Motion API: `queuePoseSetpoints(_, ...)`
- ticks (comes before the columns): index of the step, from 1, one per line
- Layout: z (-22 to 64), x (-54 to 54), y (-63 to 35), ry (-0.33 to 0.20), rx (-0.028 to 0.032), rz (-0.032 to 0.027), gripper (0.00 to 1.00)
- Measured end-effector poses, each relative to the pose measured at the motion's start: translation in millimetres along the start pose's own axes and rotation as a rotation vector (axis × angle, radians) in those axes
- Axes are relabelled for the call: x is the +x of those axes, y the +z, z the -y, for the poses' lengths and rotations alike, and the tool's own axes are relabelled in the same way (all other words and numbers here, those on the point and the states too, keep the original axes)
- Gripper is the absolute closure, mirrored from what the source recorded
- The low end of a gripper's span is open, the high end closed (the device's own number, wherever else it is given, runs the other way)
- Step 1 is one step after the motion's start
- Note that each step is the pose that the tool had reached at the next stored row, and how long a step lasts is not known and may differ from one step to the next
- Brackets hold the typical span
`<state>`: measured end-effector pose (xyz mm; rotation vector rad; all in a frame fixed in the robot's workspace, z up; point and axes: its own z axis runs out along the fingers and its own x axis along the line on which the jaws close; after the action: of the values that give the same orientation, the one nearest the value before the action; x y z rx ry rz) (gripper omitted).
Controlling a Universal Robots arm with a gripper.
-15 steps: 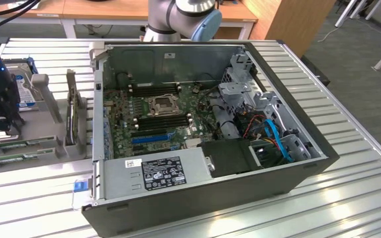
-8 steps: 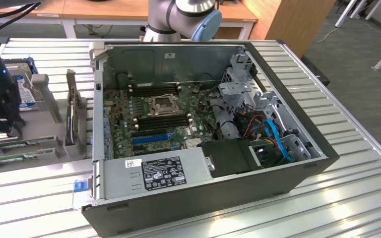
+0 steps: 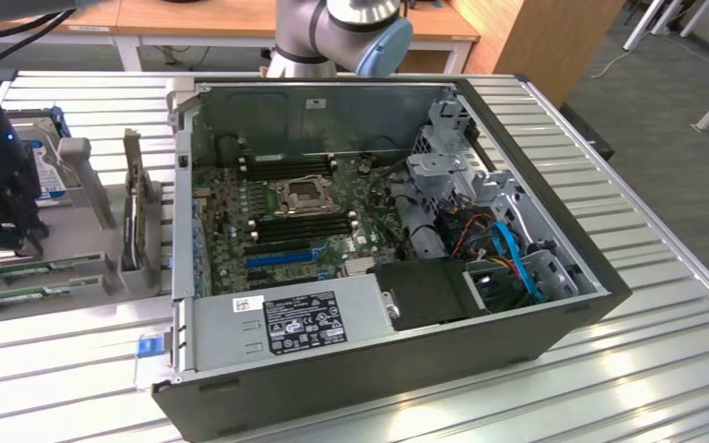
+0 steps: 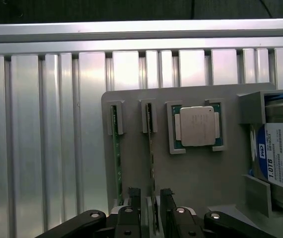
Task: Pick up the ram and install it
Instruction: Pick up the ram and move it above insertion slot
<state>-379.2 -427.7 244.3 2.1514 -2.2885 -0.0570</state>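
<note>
Slatted table (image 4: 42, 139), grey tray (image 4: 131, 163): ram (image 4: 151, 163), processor (image 4: 195, 126), drive (image 4: 280, 158)

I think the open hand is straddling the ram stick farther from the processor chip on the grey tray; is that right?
Not quite: the wrist view shows the open hand straddling the ram stick nearer the processor chip on the grey tray.

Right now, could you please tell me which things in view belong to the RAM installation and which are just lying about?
For the job: thin green ram stick, straddled by the open black gripper; long black memory slots in the open computer case.
Lying about: square silver processor chip; blue-labelled hard drive; second green stick; grey power supply.
</note>
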Motion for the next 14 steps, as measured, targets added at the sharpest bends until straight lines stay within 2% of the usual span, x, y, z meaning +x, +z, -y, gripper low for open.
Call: queuePoseSetpoints(14, 0.2, 0.2, 7.3, 0.000, -0.0001, -0.0001, 0.70)
